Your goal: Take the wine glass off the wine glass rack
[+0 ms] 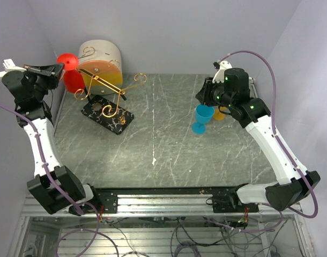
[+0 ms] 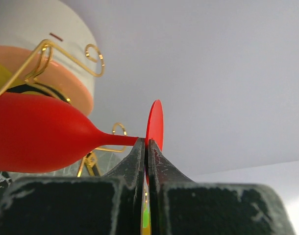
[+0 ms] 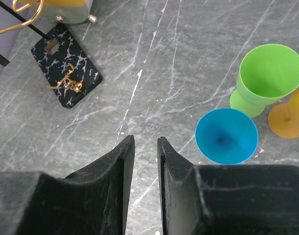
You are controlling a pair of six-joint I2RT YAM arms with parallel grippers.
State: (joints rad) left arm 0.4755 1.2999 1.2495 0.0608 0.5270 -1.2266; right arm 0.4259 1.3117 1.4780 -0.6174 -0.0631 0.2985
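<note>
- My left gripper [image 2: 146,142] is clamped tight on the thin stem of the red wine glass [image 2: 39,134], right where the stem meets the round foot. No gap shows between the jaws beyond the stem itself.
- In my left wrist view the bowl of the glass swells out to the left of my fingers [image 2: 132,161], and the flat red foot stands edge-on just past their tips.
- From above, the glass sits at the far left of the table, raised off the surface in my grip, just beside the left scroll end of the gold wire wine glass rack [image 1: 106,83].
- Gold curls of the rack show behind and above the bowl; I cannot tell whether the glass touches the wire.
- The rack stands on its black, pale-speckled rectangular base [image 1: 107,116], with the cream drum with an orange face [image 1: 102,56] behind it.
- My right gripper [image 3: 144,142] hangs over the grey veined stone table [image 1: 163,139] at the far right, jaws a little apart with only bare tabletop showing between them. It holds and touches nothing.
- Just right of it stand a blue cup [image 3: 226,135], a green goblet [image 3: 269,76] and an orange goblet [image 3: 290,115], clustered close together.
</note>
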